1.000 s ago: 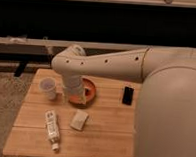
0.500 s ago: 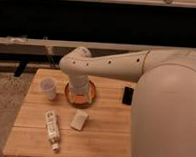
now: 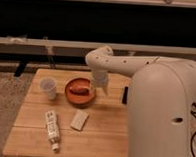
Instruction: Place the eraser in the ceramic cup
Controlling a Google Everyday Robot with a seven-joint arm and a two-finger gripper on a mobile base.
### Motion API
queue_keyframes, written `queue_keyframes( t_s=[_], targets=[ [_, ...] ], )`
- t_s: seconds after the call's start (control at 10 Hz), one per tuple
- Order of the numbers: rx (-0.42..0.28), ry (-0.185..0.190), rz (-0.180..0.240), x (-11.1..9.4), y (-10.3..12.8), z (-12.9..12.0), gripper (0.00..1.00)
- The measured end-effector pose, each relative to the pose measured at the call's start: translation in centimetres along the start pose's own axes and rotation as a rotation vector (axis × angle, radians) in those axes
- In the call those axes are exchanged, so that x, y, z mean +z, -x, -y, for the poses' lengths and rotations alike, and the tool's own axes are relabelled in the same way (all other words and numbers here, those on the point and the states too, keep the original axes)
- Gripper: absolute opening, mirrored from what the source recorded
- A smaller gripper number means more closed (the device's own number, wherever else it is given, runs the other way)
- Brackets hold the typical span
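Note:
The eraser (image 3: 124, 94), a small black block, lies on the wooden table (image 3: 103, 131) at the right, partly hidden behind my white body. The ceramic cup (image 3: 48, 87), small and pale, stands upright at the table's left. My gripper (image 3: 100, 86) hangs down from the bent arm just right of the orange-brown bowl, between the bowl and the eraser and well right of the cup. It is above the table surface and I see nothing in it.
An orange-brown bowl (image 3: 80, 91) stands between the cup and the gripper. A beige flat block (image 3: 79, 119) and a white tube (image 3: 51, 130) lie nearer the front. My large white body (image 3: 162, 117) covers the table's right side. A dark shelf runs behind.
My arm and gripper have swung to the right, from over the bowl to the right side of the bowl, closer to the eraser. The objects have not moved.

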Motion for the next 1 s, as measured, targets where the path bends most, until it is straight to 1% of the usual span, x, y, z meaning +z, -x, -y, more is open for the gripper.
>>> queue_keyframes(
  t_s=[0.1, 0.2, 0.3, 0.6, 0.8, 1.0],
  targets=[
    [0.019, 0.001, 0.002, 0.7, 1.6, 1.4, 0.65],
    [0.052, 0.007, 0.005, 1.6, 3.9, 3.8, 0.65],
    [0.079, 0.013, 0.008, 2.5, 5.5, 6.0, 0.65],
    [0.166, 0.043, 0.032, 4.8, 9.2, 14.0, 0.65],
    [0.197, 0.060, 0.049, 5.6, 10.4, 16.3, 0.65],
    [0.202, 0.077, 0.054, 6.9, 10.6, 16.6, 0.65]
  ],
)
